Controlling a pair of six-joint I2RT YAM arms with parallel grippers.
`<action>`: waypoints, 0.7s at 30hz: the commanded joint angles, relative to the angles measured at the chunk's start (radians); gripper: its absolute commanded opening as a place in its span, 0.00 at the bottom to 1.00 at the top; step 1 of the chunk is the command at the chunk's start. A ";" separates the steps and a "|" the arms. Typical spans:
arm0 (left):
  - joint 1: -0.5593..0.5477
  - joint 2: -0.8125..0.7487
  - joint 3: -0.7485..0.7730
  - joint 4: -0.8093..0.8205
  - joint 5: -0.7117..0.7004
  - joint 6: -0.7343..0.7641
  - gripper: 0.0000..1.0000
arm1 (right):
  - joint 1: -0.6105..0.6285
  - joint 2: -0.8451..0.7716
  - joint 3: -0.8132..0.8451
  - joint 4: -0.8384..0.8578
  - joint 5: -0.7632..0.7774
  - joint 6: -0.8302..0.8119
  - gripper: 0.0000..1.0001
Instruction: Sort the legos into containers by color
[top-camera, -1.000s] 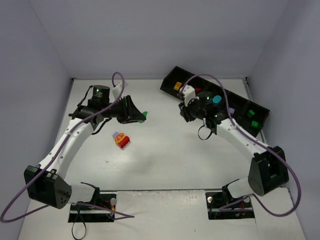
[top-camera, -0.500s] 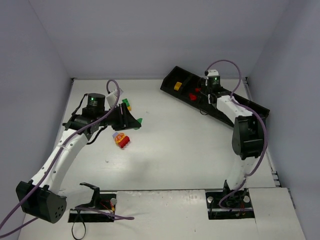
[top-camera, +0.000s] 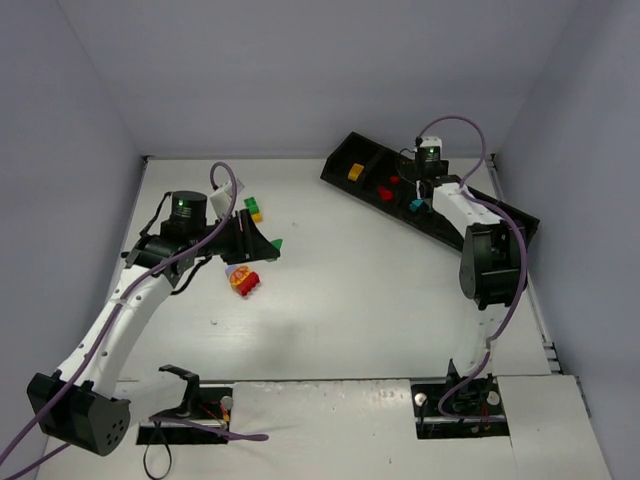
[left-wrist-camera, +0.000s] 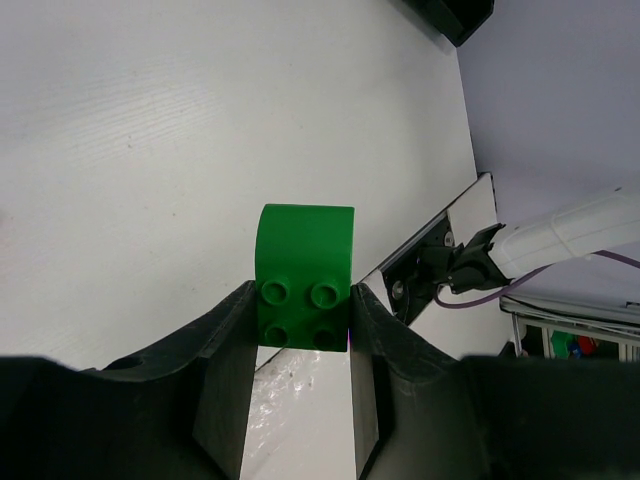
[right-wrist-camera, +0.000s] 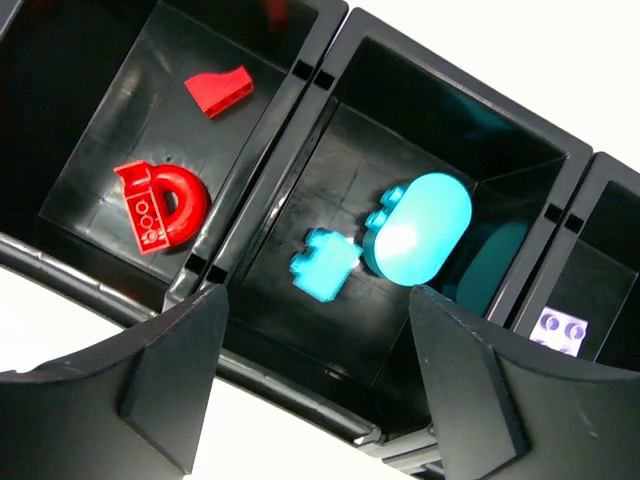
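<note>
My left gripper (left-wrist-camera: 300, 302) is shut on a green lego (left-wrist-camera: 304, 270), held above the table left of centre (top-camera: 274, 243). My right gripper (right-wrist-camera: 318, 385) hangs open over the black tray of containers (top-camera: 500, 205), above its third compartment. In that compartment are a small teal lego (right-wrist-camera: 323, 264), slightly blurred, and a teal oval piece (right-wrist-camera: 420, 238). Two red legos (right-wrist-camera: 160, 205) lie in the second compartment, a yellow one (top-camera: 354, 172) in the first and a purple one (right-wrist-camera: 558, 327) in the fourth. A green and yellow lego (top-camera: 252, 208) and a multicolour stack (top-camera: 243, 280) sit on the table.
The tray runs diagonally along the back right, close to the right wall. Purple cables loop over both arms. The two arm bases stand at the near edge of the white table (top-camera: 340, 300).
The right arm swung out to the tray and its jaws opened; a teal lego now shows in the third compartment. The left arm shifted slightly toward the near left, still holding the green lego.
</note>
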 joint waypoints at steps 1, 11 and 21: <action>0.002 -0.030 0.012 0.080 0.007 0.037 0.11 | -0.002 -0.094 0.038 -0.002 -0.011 0.028 0.71; -0.010 -0.161 -0.029 0.230 -0.114 0.327 0.11 | 0.137 -0.430 -0.077 -0.032 -0.482 0.166 0.57; -0.036 -0.186 -0.054 0.256 -0.130 0.661 0.14 | 0.378 -0.515 -0.106 -0.015 -0.772 0.304 0.60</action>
